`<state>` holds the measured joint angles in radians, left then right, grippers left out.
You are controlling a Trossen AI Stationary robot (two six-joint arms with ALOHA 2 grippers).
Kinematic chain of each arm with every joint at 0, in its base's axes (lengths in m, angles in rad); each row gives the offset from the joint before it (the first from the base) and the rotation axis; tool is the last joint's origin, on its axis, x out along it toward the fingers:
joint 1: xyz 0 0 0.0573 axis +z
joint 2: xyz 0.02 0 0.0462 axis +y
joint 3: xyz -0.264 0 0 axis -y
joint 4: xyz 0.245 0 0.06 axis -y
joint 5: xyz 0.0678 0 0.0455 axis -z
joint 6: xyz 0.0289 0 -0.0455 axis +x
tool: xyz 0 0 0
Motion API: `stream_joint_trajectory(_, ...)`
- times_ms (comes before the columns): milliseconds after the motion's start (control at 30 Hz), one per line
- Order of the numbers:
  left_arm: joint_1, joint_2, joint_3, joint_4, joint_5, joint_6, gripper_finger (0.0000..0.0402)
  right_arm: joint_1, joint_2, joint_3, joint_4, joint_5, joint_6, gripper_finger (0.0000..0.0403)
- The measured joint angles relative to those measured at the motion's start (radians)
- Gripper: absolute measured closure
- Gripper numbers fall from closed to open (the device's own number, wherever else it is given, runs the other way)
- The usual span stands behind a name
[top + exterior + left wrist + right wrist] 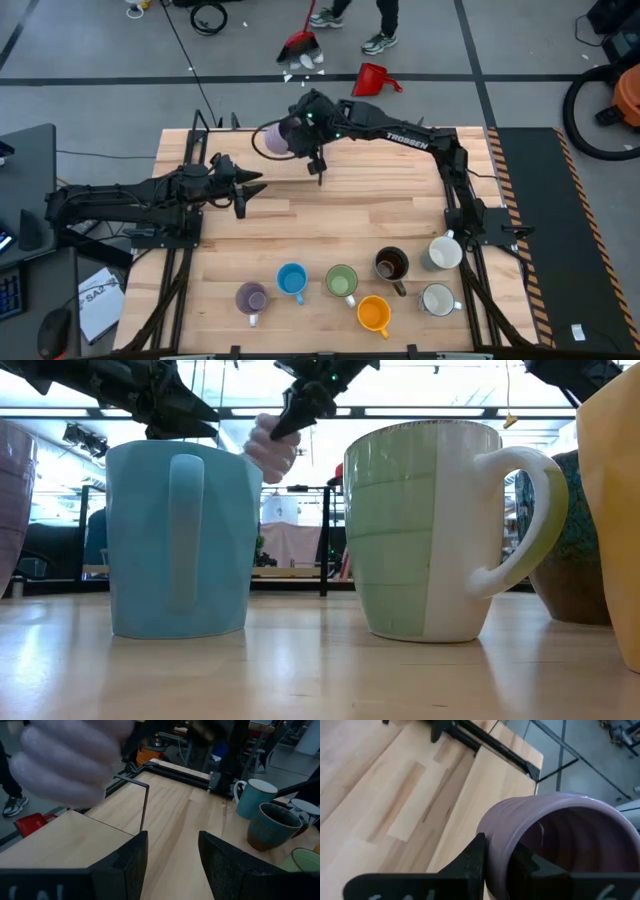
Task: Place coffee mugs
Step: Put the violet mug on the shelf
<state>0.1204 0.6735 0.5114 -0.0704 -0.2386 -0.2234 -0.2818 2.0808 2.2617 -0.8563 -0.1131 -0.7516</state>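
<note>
Coffee mugs fill the near part of the table (330, 215) as we look down on it. Nearest the edge sits the orange mug (373, 314), with one white mug (437, 299) to its right. Just behind them runs a loose row: a lilac mug (250, 297) at the left, then the blue mug (291, 279), the green mug (342, 281) and the dark brown mug (391, 265), with a teal mug (443, 252) farther right. All seven stand upright and apart from one another.

Farther back, on the left, our left gripper (252, 190) hovers over bare wood with its fingers spread and nothing between them.

Farthest from us, near the table's far edge, our right gripper (297, 135) holds the second lilac mug (274, 139) in the air. Its fingers pinch the mug's wall at the rim, one inside and one outside, and the mug is tipped onto its side with the mouth facing back toward the arm.

Beyond the table, on the floor, we see a red broom (299, 45), a red dustpan (374, 79) and a person's shoes (378, 42).
</note>
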Motion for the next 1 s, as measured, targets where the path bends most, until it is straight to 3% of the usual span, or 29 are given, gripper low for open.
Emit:
stream_joint_trajectory(100,0.0,0.0,0.0,0.0,0.006,0.001,0.0221,0.012,-0.004,0.094,0.004,0.006,0.028,0.0348)
stream_joint_trajectory(200,0.0,0.0,0.0,0.001,0.015,0.002,0.0221,0.014,-0.039,0.088,0.057,0.027,0.058,0.0348)
stream_joint_trajectory(500,0.0,0.0,-0.001,0.006,0.017,0.0,0.0221,-0.023,-0.054,0.094,-0.013,-0.012,0.121,0.0348)
stream_joint_trajectory(1000,-0.002,0.0,-0.001,0.017,0.018,-0.005,0.0221,-0.043,0.109,0.092,-0.075,-0.1,0.14,0.0348)
